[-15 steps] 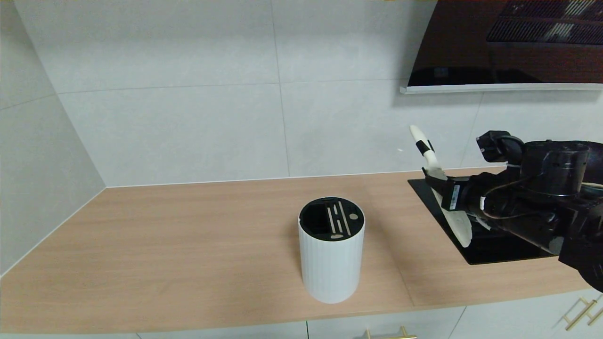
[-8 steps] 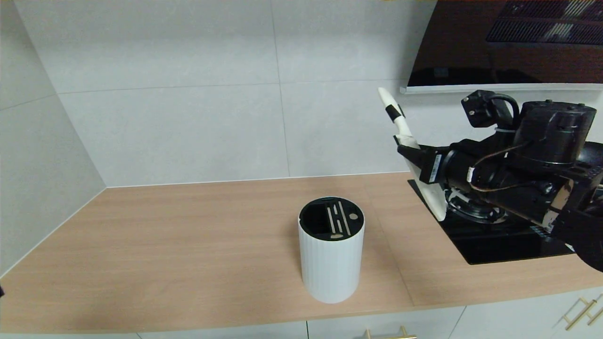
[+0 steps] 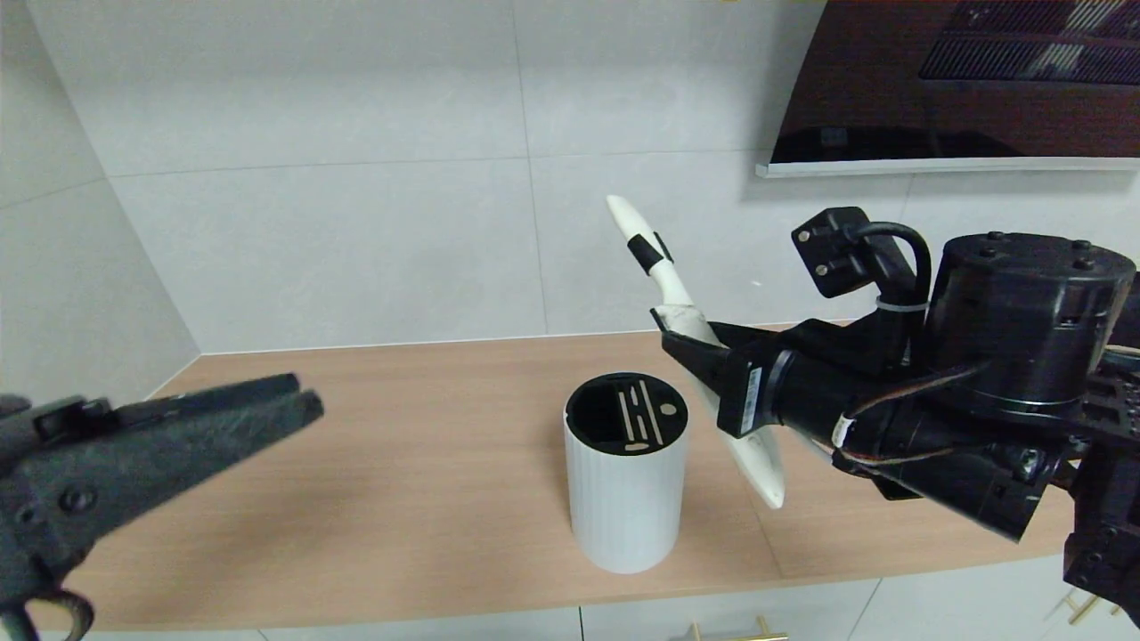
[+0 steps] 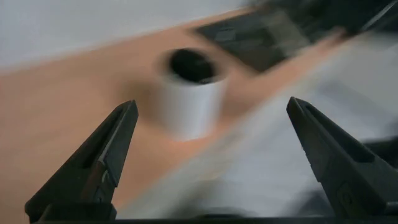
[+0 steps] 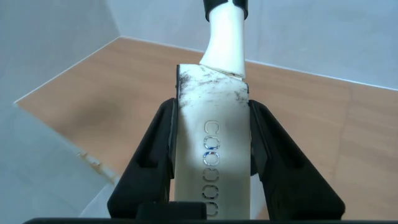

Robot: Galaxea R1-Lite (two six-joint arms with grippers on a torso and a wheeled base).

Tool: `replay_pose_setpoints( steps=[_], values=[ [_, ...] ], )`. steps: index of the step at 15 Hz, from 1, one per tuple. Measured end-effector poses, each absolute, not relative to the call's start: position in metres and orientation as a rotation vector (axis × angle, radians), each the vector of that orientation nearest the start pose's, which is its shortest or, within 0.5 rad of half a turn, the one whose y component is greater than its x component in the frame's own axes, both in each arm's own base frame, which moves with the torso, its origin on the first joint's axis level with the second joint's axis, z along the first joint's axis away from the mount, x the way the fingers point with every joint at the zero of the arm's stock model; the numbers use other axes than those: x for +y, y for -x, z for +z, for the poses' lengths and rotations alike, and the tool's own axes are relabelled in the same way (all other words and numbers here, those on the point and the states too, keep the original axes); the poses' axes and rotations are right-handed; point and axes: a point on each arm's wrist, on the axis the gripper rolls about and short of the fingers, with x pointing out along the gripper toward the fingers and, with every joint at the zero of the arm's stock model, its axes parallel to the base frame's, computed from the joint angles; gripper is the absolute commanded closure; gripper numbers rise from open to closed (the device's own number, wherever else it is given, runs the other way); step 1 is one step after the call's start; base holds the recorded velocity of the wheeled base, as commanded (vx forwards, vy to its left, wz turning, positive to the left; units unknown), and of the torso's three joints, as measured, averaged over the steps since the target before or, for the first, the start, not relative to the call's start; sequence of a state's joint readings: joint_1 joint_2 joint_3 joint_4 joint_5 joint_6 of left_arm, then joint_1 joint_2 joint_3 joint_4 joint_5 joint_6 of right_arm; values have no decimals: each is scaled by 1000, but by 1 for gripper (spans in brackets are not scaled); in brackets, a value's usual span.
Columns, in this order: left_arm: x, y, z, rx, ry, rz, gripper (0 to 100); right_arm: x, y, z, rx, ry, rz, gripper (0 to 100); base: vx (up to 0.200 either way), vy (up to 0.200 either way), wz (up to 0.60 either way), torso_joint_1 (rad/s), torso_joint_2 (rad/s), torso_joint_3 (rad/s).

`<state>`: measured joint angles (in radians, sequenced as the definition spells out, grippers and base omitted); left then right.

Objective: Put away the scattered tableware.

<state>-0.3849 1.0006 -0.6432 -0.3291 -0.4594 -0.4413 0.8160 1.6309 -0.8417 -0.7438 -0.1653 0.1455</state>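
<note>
White knife (image 3: 670, 287) clamped in right end effector (image 3: 688, 343), beside holder (image 3: 626, 499); left end effector (image 3: 303, 397) spread.

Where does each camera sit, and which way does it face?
Head view: on the head, facing forward and down at the countertop and holder; left gripper and right gripper show.
Left wrist view: on that wrist, looking between its open fingers at the holder.
Right wrist view: on that wrist, looking along the clamped knife toward the countertop.
Shared: holder, head and left wrist; knife, head and right wrist.
</note>
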Motion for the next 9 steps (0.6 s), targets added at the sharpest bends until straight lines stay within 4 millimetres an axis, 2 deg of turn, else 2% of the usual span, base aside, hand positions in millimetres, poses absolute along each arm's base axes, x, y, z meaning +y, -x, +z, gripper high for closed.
replay_pose_setpoints(
  steps=[2,4,7,9],
  values=[
    [-75,-135,266,195,533,-893,0,221,-200,222,93,-113,658,100,0,0,0,0,0,0],
    [-91,-163,264,199,601,-906,0,231,-193,222,79,-117,670,100,0,0,0,0,0,0],
    [-118,-204,240,301,674,-846,0,244,-180,218,88,-111,719,100,0,0,0,0,0,0],
    [-139,-224,227,282,711,-780,0,253,-173,211,107,-97,737,100,0,0,0,0,0,0]
  ],
)
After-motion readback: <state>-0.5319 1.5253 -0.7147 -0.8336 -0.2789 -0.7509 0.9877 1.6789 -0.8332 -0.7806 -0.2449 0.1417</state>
